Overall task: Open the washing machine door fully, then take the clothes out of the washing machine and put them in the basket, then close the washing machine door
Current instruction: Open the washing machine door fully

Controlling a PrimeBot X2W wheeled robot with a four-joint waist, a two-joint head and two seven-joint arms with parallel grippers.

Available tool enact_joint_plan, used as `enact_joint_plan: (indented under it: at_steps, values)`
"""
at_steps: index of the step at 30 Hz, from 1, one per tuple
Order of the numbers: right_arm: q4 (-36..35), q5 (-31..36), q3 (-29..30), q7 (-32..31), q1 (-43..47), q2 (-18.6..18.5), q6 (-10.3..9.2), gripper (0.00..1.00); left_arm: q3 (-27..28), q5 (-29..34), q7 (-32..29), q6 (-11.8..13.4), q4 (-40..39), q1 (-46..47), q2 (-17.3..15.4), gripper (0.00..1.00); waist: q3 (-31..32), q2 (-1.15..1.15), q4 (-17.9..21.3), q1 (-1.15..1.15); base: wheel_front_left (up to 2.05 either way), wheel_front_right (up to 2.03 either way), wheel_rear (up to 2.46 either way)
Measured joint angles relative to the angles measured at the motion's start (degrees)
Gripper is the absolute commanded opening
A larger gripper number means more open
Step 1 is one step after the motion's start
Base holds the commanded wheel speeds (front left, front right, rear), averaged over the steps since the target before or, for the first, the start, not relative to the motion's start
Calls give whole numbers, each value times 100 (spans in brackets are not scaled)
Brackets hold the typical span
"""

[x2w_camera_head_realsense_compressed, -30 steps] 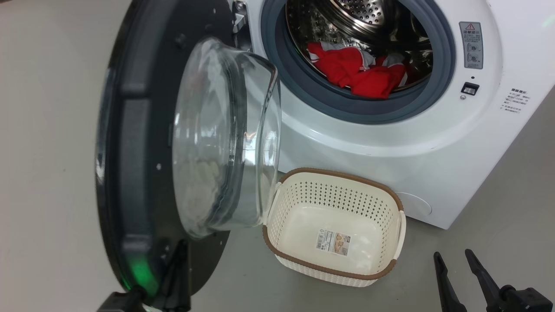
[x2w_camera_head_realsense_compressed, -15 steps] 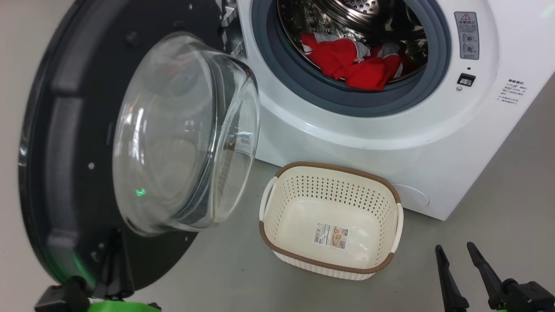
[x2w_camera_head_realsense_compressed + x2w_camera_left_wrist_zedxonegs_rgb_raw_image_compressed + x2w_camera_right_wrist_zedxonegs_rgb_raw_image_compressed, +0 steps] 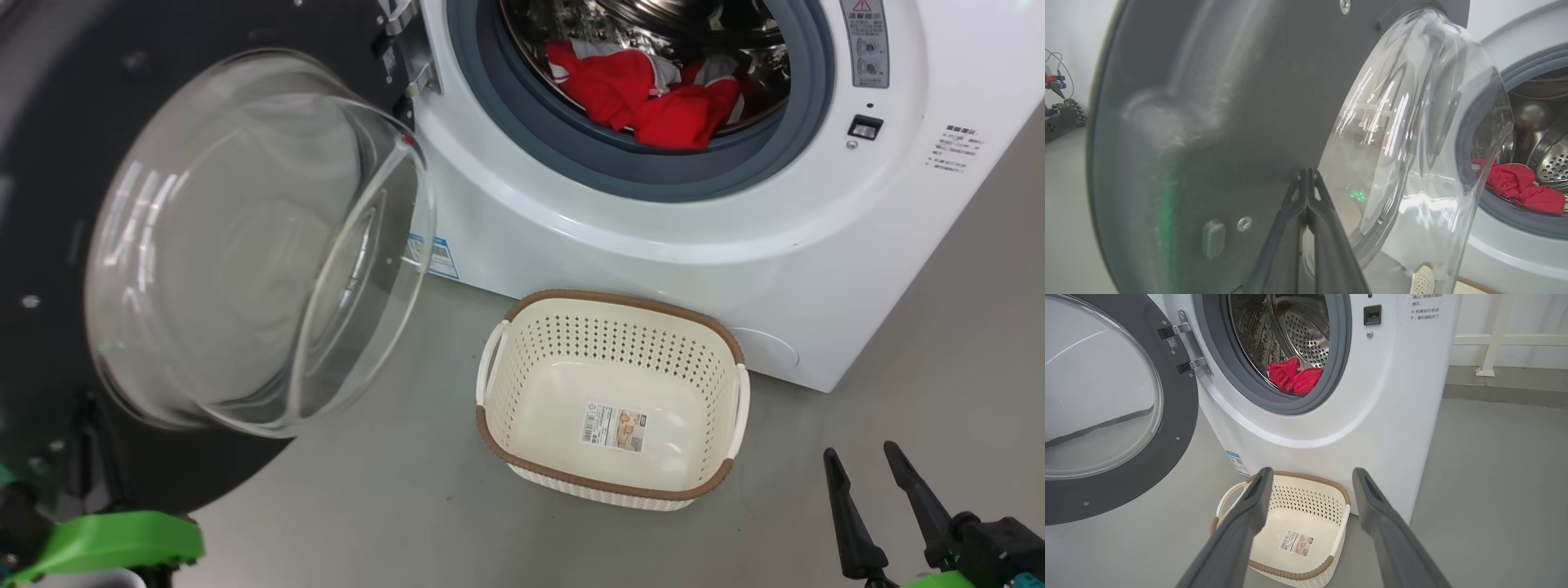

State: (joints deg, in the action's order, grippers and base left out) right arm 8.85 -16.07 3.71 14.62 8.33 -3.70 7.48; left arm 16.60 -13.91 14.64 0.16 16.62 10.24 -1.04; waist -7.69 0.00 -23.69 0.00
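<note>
The washing machine door (image 3: 49, 188) stands swung out to the left, its clear glass bowl (image 3: 253, 245) bulging toward me. In the left wrist view my left gripper (image 3: 1306, 173) is shut, with its tips against the door's dark inner face (image 3: 1208, 102) beside the glass. The red clothes (image 3: 645, 90) lie in the steel drum of the white washing machine (image 3: 653, 269). The cream basket (image 3: 620, 298) sits empty on the floor in front of it. My right gripper (image 3: 859, 451) hangs open at the lower right, with nothing between its fingers. In the right wrist view it (image 3: 1312, 473) faces the basket (image 3: 1298, 575) and the clothes (image 3: 1294, 377).
Grey floor lies all around the basket. A white rail (image 3: 1494, 339) runs along the wall behind the machine's right side. A small device with cables (image 3: 1061, 110) sits on the floor far beyond the door. The door hinge (image 3: 1188, 363) is on the opening's left.
The door has swung further open to the left, with my left gripper following against its inner face. The head view has shifted a little. The right gripper stays open in place.
</note>
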Motion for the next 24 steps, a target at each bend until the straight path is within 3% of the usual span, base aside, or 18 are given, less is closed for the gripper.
enact_joint_plan:
  at_steps: [13, 24]
  values:
    - [-46, -7, -34, 0, -70, -153, 0, 100, 966, 480, 0, -172, 847, 878, -112, 0, -187, 0, 171, 0, 0, 0, 0]
    - [-68, -7, -67, 0, -152, -172, 0, 100, 1340, 787, 7, -260, 1293, 1243, -221, 0, -183, 0, 241, 0, 0, 0, 0]
